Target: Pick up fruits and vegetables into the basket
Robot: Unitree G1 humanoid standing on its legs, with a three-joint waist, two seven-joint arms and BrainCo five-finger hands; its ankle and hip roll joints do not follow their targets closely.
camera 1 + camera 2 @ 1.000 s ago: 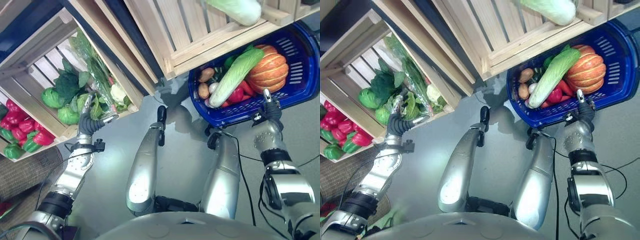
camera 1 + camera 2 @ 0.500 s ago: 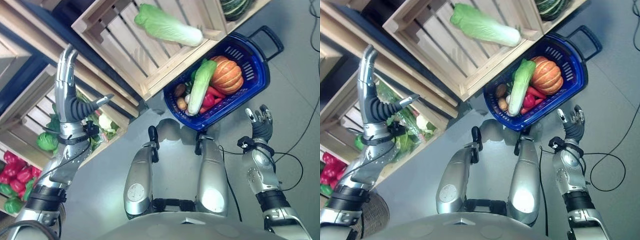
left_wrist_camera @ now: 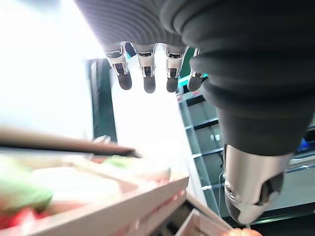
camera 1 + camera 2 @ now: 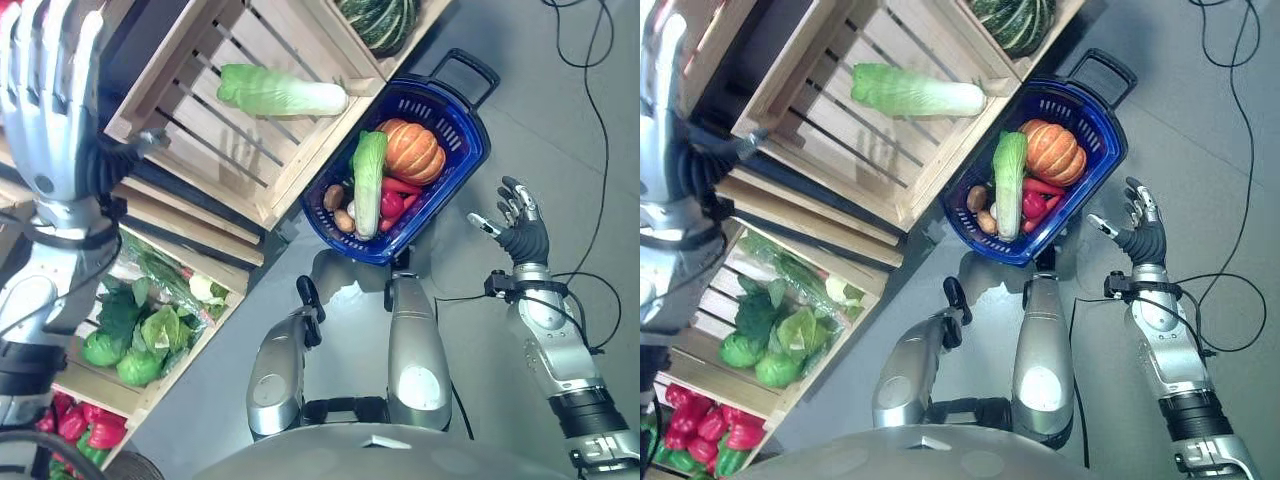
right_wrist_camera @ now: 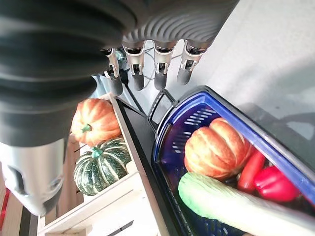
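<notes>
Fingers of both hands straight and spread, holding nothing: right hand (image 4: 520,228) raised over the grey floor (image 4: 560,130) just beside the basket; left hand (image 4: 50,110) lifted high before the upper wooden crates, palm outward.

Nearest stock, lower left: slatted wooden crate of red and green peppers (image 4: 695,435); next above it, a crate of leafy greens and round green cabbages (image 4: 135,335), with a clear-wrapped bundle among them.

Middle: blue plastic shopping basket (image 4: 465,150) with a black handle, on the floor against the shelving. Contents: ribbed orange pumpkin (image 4: 410,152), long pale-green napa cabbage (image 4: 367,180) lying beside it, red peppers (image 4: 392,205), brown potatoes (image 4: 335,197). Already well filled.

Farther: large slatted wooden crate (image 4: 200,110) holding one loose napa cabbage (image 4: 280,92). Farthest: a dark green striped squash (image 4: 385,20) in the top crate; in the right wrist view an orange pumpkin (image 5: 93,123) sits beside it.

Step in hand, by judgement: between picks, both hands free. Next move likely calls for the left hand to reach into the large crate, curl round the loose cabbage, and carry it across to the basket, finding room atop the existing load.
</notes>
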